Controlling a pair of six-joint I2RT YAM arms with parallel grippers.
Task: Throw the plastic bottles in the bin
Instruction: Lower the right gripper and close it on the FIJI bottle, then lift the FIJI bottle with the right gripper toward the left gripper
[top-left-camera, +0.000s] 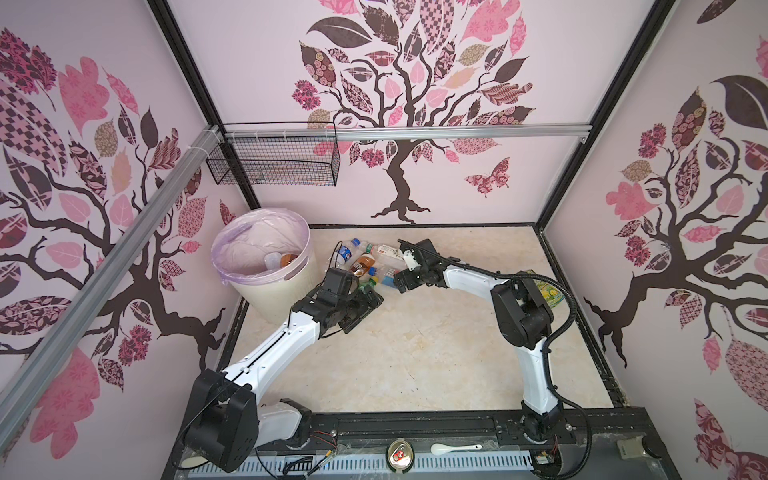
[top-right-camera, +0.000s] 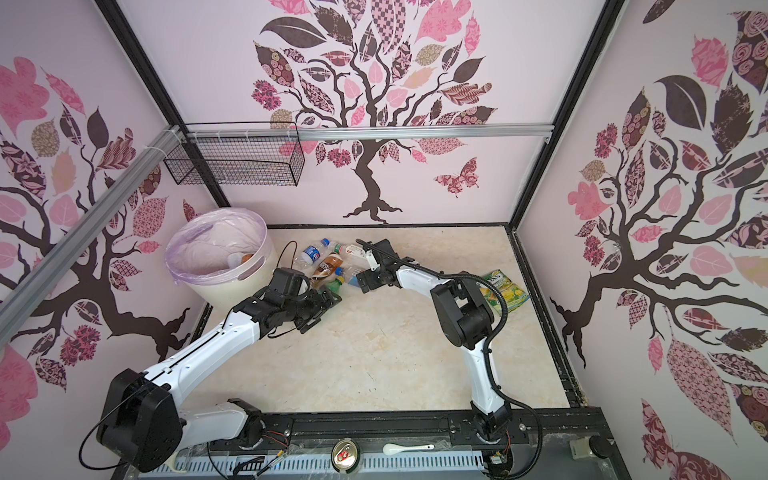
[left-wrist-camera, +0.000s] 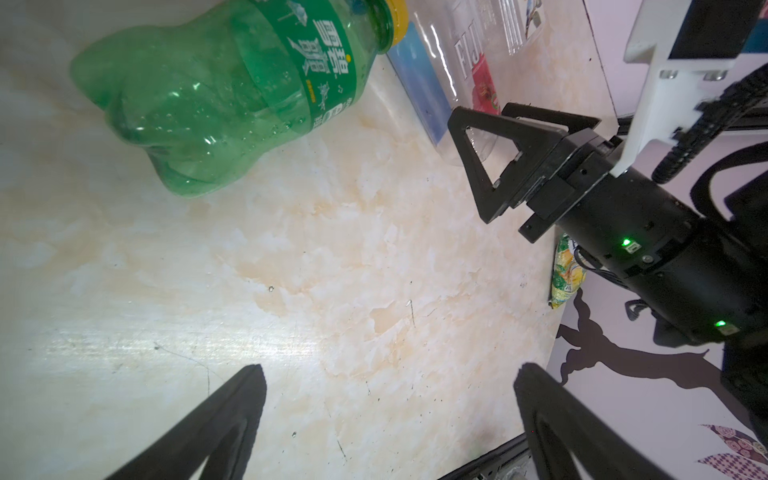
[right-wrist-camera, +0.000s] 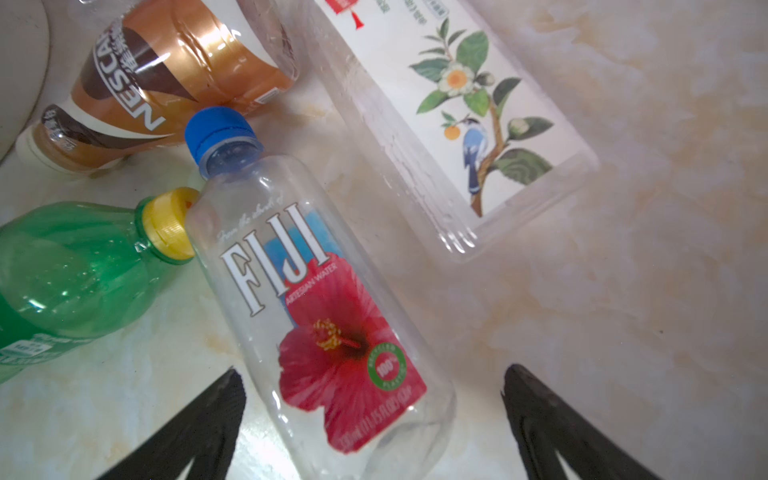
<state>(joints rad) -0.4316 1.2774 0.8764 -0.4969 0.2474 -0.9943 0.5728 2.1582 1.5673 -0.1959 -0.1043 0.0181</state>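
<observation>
Closest to me, a can top (top-left-camera: 400, 456) and a white spoon (top-left-camera: 455, 448) lie on the front rail (top-left-camera: 415, 428); beyond them the marble tabletop (top-left-camera: 395, 353) stretches open between both arms. Over it the left gripper (left-wrist-camera: 390, 374) hangs with jaws spread wide, the green bottle (left-wrist-camera: 216, 95) just ahead. Jaws apart too, the right gripper (right-wrist-camera: 374, 372) straddles the base of the Fiji bottle (right-wrist-camera: 316, 299) without pinching it. A brown Nescafé bottle (right-wrist-camera: 166, 79), a clear bird-label bottle (right-wrist-camera: 478, 104) and a blue-label bottle (top-left-camera: 344, 251) crowd it, heaped beside the bin (top-left-camera: 274, 291), which stands in the back left corner with two bottles (top-left-camera: 272, 261) inside. By the right edge, behind that arm's elbow, lies a snack packet (top-right-camera: 505, 293).
</observation>
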